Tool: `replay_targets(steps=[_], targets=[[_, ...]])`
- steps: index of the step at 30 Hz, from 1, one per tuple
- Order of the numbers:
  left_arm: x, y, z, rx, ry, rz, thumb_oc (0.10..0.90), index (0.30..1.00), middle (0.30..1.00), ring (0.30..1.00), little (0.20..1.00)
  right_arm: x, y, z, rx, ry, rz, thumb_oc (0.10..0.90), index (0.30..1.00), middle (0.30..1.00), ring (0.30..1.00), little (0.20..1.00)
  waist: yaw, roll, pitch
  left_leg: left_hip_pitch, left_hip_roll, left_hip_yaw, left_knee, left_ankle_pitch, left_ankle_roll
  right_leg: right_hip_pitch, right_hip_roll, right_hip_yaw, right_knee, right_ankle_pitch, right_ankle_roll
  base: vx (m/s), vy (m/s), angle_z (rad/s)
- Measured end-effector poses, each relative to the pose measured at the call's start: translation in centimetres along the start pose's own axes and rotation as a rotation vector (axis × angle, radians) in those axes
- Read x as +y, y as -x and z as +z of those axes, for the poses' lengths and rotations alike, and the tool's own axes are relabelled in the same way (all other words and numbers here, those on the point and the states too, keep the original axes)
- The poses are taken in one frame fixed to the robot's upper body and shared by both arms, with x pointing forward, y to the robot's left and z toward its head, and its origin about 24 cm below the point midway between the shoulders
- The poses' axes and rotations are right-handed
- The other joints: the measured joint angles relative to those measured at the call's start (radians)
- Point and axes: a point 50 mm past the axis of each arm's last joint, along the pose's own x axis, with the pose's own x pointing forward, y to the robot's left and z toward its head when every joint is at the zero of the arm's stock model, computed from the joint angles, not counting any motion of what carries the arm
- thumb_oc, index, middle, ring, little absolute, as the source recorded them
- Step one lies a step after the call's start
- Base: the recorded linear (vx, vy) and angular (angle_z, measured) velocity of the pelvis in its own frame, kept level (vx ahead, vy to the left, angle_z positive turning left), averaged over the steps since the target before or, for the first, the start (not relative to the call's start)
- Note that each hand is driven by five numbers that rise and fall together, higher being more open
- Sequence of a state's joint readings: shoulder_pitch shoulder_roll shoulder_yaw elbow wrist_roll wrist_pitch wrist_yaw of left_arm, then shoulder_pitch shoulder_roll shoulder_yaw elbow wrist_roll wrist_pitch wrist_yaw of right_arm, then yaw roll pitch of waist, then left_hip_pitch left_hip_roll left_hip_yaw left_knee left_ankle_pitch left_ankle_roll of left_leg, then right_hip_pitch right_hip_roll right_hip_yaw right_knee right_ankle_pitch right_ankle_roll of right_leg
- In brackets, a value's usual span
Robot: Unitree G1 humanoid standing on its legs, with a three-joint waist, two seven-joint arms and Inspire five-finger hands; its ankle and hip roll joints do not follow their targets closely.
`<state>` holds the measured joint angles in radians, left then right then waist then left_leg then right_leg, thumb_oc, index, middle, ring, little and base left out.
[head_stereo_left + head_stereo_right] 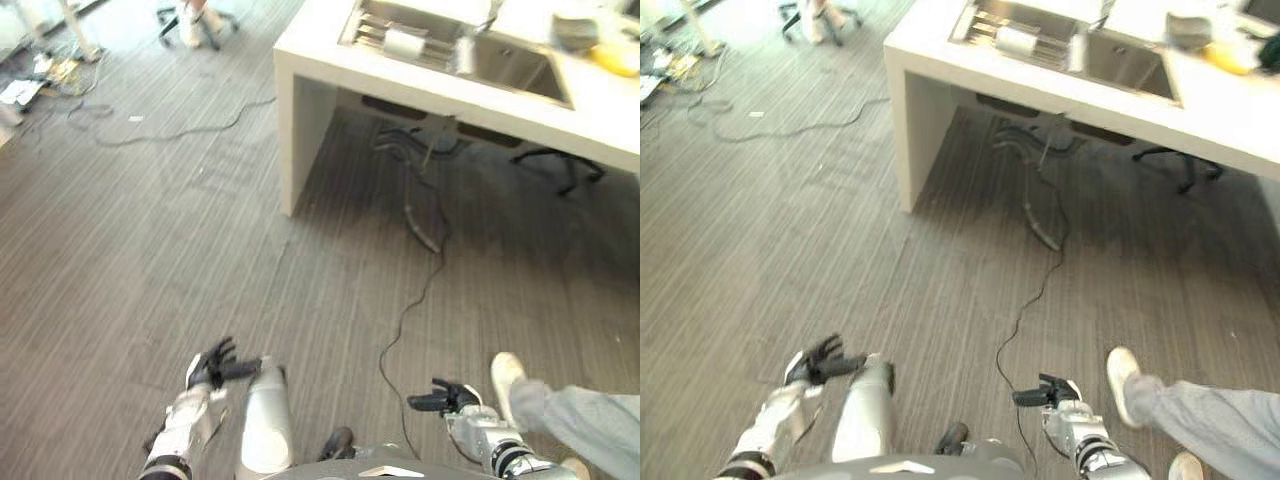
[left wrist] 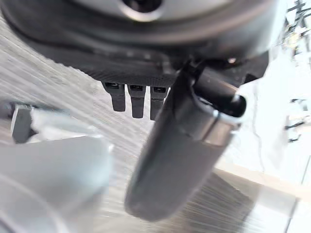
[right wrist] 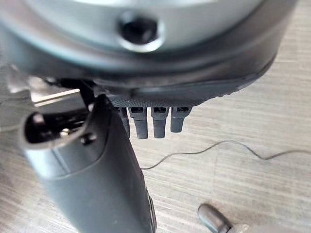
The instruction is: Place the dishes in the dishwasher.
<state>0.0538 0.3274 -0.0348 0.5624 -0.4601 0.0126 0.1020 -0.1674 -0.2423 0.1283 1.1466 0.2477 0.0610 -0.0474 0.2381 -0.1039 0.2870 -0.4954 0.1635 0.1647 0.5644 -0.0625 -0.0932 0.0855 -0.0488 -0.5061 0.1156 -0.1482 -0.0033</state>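
The dishes sit in the steel sink (image 1: 470, 55) set in the white counter (image 1: 300, 60) at the upper right of the frame, well apart from the robot. Low in the frame, the left hand (image 1: 210, 365) and right hand (image 1: 445, 398) hang relaxed, fingers straight, holding nothing. Approach comes first, I judge, past a person's leg (image 1: 570, 415) at lower right.

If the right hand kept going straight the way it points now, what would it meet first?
The right hand, empty and open, points across wooden floor toward the left hand. A black cable and a white part of the robot's own body seem to lie between them, though depth is unclear.

Left hand (image 1: 212, 366) and right hand (image 1: 446, 398) low, empty, fingers straight and relaxed.
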Motion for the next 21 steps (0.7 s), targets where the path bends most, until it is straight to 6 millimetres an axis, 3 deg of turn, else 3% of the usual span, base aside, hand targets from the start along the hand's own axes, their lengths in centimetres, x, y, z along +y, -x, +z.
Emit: replay_targets(steps=[2,3,4,5,6,7,8,9,10,11,13,15,17,19,20,21], targets=[[-0.2,0.2,2.7,-0.123,0.004,-0.025,0.800,0.900,0.900,0.900,0.900,-0.2,0.0,0.1,-0.011,0.010,0.004,0.800,0.900,0.900,0.900,0.900,0.029,0.021,0.021,0.021,-0.042,-0.007,-0.359,0.039,0.003,0.059,0.044,-0.005,-0.069,0.015,0.023,0.28,0.109,-0.09],[0.1,0.0,3.6,-0.156,-0.007,-0.021,0.800,0.900,0.900,0.900,0.900,0.1,0.0,0.2,-0.007,0.009,0.010,0.800,0.900,0.900,0.900,0.900,0.042,0.028,0.028,0.019,-0.061,-0.020,-0.430,0.072,0.006,0.093,0.056,-0.005,-0.094,0.011,0.031,0.47,0.154,-0.17],[1.0,-0.1,4.5,-0.179,-0.020,0.009,0.800,0.900,0.900,0.900,0.900,0.6,0.0,-0.2,0.007,0.004,0.029,0.800,0.900,0.900,0.900,0.900,0.058,0.012,0.034,0.030,-0.094,-0.043,-0.514,0.106,0.018,0.146,0.059,-0.004,-0.113,-0.004,0.054,0.77,0.304,-0.32],[1.8,0.1,5.8,-0.217,-0.044,0.023,0.800,0.900,0.900,0.900,0.900,1.1,0.0,-0.7,0.017,-0.013,0.045,0.800,0.900,0.900,0.900,0.900,0.076,-0.010,0.032,0.027,-0.102,-0.046,-0.546,0.096,0.006,0.175,0.059,-0.006,-0.138,-0.012,0.065,0.77,0.396,-0.51],[2.5,0.4,7.7,-0.278,-0.063,0.026,0.800,0.900,0.900,0.900,0.900,1.4,0.0,-1.0,0.030,-0.035,0.050,0.800,0.900,0.900,0.900,0.900,0.091,-0.024,0.042,0.030,-0.115,-0.055,-0.476,0.091,0.030,0.195,0.057,0.012,-0.128,-0.040,0.091,0.45,0.280,-0.47],[3.0,0.7,8.7,-0.319,-0.066,0.029,0.800,0.900,0.900,0.900,0.900,1.3,0.0,-1.5,0.055,-0.036,0.051,0.800,0.900,0.900,0.900,0.900,0.095,-0.023,0.042,0.054,-0.109,-0.079,-0.416,0.137,0.081,0.220,0.065,0.018,-0.071,-0.075,0.113,0.38,0.320,-0.34],[3.5,0.9,10.3,-0.366,-0.093,0.027,0.800,0.900,0.900,0.900,0.900,1.7,0.1,-2.5,0.089,-0.049,0.056,0.800,0.900,0.900,0.900,0.900,0.100,-0.039,0.041,0.100,-0.097,-0.095,-0.426,0.323,0.139,0.213,0.032,-0.018,0.069,-0.104,0.142,0.42,0.477,-0.03],[4.1,1.1,12.3,-0.414,-0.141,0.028,0.800,0.900,0.900,0.900,0.900,2.4,0.3,-3.3,0.116,-0.082,0.068,0.800,0.900,0.900,0.900,0.900,0.088,-0.105,0.039,0.129,-0.127,-0.074,-0.427,0.273,0.136,0.183,-0.030,-0.035,0.202,-0.078,0.164,0.55,0.583,0.09],[4.2,1.4,14.1,-0.464,-0.173,0.016,0.800,0.900,0.900,0.900,0.900,2.3,0.4,-3.9,0.133,-0.081,0.070,0.800,0.900,0.900,0.900,0.900,0.072,-0.133,0.039,0.166,-0.142,-0.070,-0.434,0.249,0.170,0.136,-0.088,-0.033,0.372,-0.051,0.218,0.33,0.402,0.10],[4.1,1.6,15.1,-0.496,-0.186,0.008,0.800,0.900,0.900,0.900,0.900,1.9,0.4,-3.9,0.137,-0.083,0.063,0.800,0.900,0.900,0.900,0.900,0.068,-0.138,0.041,0.194,-0.144,-0.071,-0.435,0.240,0.175,0.100,-0.122,-0.038,0.475,-0.020,0.261,0.27,0.212,0.04],[3.8,2.7,17.8,-0.599,-0.216,-0.014,0.800,0.900,0.900,0.900,0.900,1.1,0.4,-4.1,0.144,-0.089,0.045,0.800,0.900,0.900,0.900,0.900,0.033,-0.129,0.043,0.260,-0.146,-0.075,-0.445,0.182,0.174,0.020,-0.170,-0.066,0.602,-0.009,0.267,0.35,0.218,0.03],[2.6,4.0,20.9,-0.732,-0.245,-0.064,0.800,0.900,0.900,0.900,0.900,0.5,0.5,-4.8,0.167,-0.085,0.036,0.800,0.900,0.900,0.900,0.900,0.033,-0.095,0.051,0.321,-0.133,-0.082,-0.445,0.135,0.187,-0.069,-0.201,-0.125,0.672,0.003,0.255,0.44,0.190,-0.03],[1.2,5.7,23.8,-0.875,-0.263,-0.114,0.800,0.900,0.900,0.900,0.900,0.3,0.8,-5.9,0.195,-0.087,0.046,0.800,0.900,0.900,0.900,0.900,0.026,-0.048,0.042,0.393,-0.126,-0.101,-0.500,0.127,0.182,-0.148,-0.184,-0.155,0.572,-0.007,0.250,0.29,0.037,0.18],[0.3,7.2,25.8,-0.993,-0.274,-0.147,0.800,0.900,0.900,0.900,0.900,-0.1,1.0,-6.6,0.204,-0.116,0.045,0.800,0.900,0.900,0.900,0.900,0.018,-0.037,0.037,0.441,-0.147,-0.122,-0.533,0.130,0.168,-0.194,-0.174,-0.161,0.387,0.000,0.240,0.52,-0.103,0.41],[-0.2,7.7,26.5,-1.035,-0.289,-0.154,0.800,0.900,0.900,0.900,0.900,-0.5,1.0,-6.5,0.192,-0.105,0.038,0.800,0.900,0.900,0.900,0.900,0.003,-0.026,0.033,0.464,-0.164,-0.151,-0.543,0.102,0.131,-0.201,-0.162,-0.176,0.239,0.015,0.216,0.45,-0.077,0.52],[-0.8,7.9,27.0,-1.057,-0.299,-0.165,0.800,0.900,0.900,0.900,0.900,-0.7,1.1,-6.6,0.193,-0.108,0.035,0.800,0.900,0.900,0.900,0.900,0.003,-0.009,0.026,0.467,-0.168,-0.176,-0.551,0.096,0.136,-0.208,-0.144,-0.174,0.121,0.031,0.193,0.45,0.061,0.89]])
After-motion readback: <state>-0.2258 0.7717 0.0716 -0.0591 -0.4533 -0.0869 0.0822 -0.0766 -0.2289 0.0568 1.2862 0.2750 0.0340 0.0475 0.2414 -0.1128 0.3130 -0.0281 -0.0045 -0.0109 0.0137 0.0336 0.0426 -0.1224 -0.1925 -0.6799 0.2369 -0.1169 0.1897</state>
